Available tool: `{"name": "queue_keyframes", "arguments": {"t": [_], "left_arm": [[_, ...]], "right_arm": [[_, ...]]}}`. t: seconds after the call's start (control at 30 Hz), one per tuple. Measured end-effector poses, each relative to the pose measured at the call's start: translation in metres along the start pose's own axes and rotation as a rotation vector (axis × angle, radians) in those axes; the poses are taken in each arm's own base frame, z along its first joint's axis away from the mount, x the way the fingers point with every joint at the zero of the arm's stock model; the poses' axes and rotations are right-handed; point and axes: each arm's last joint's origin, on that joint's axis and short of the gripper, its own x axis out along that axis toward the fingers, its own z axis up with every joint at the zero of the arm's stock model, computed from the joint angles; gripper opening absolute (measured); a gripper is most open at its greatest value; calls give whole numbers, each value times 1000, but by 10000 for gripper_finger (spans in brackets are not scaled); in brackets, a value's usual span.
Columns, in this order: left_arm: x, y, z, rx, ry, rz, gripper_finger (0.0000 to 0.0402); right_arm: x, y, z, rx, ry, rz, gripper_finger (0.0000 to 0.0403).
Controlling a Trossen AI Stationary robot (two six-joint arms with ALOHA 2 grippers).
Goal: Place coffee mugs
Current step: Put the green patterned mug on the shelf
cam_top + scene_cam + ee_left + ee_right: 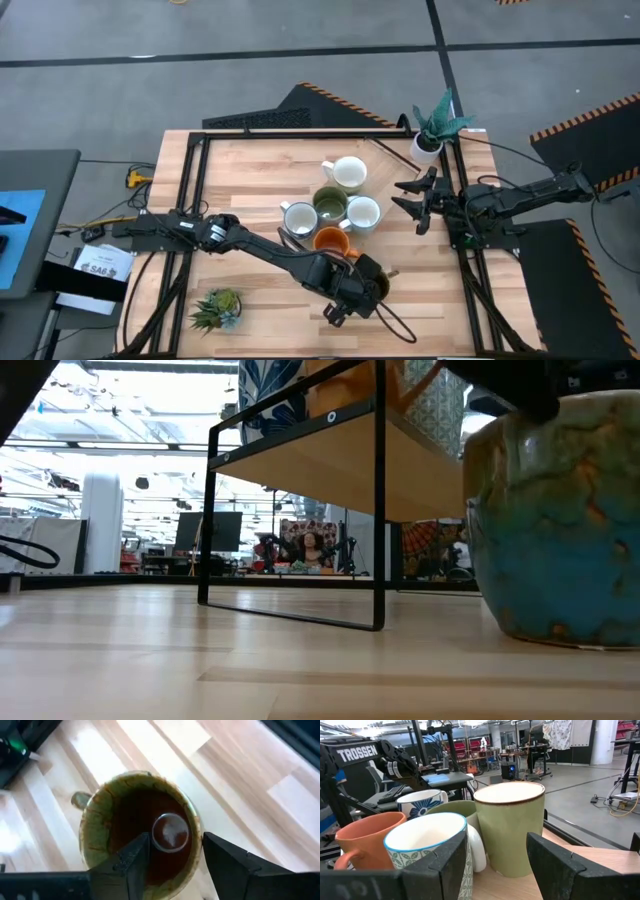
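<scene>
Near the front edge of the table [250, 160], right of centre, the left gripper [352, 295] hangs directly over the dark brown mug [378, 286]. From its wrist camera you look straight down into that mug [142, 837], glossy brown inside with a mottled green rim, and one dark finger [134, 862] reaches inside the rim while the other sits outside it, the jaws parted around the wall without clearly pinching it. The other five mugs cluster mid-table: the orange mug [331, 241] nearest the brown one, the olive green mug [330, 204] behind it, and white ones to the left [299, 218], right [362, 213] and far side [347, 173]. The right gripper [412, 199] waits just right of the cluster, fingers spread, facing the mugs. A spiky potted plant [217, 307] stands near the front left; a white pot with teal leaves [432, 135] sits at the far right corner.
</scene>
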Motion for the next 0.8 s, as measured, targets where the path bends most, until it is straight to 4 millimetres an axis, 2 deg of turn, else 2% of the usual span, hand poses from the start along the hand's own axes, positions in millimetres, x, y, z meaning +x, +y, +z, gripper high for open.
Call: {"name": "queue_keyframes", "arguments": {"t": [0.2, 0.43, 0.57, 0.7, 0.8], "left_arm": [[-17, 5, 3, -43, -11, 18, 171], [-70, 13, 17, -219, -132, 20, 171], [-111, 9, 29, -261, -237, 16, 171], [-170, 3, 37, -273, -355, 46, 171], [-215, -4, 38, -280, -413, 148, 171]], "right_arm": [[0, 0, -1, -5, 9, -1, 230], [0, 1, -1, -2, 6, 7, 230], [-1, 2, -1, -1, 8, 21, 230], [-2, 4, 0, 4, 3, 37, 230], [-3, 7, 1, 23, -10, 58, 230]]}}
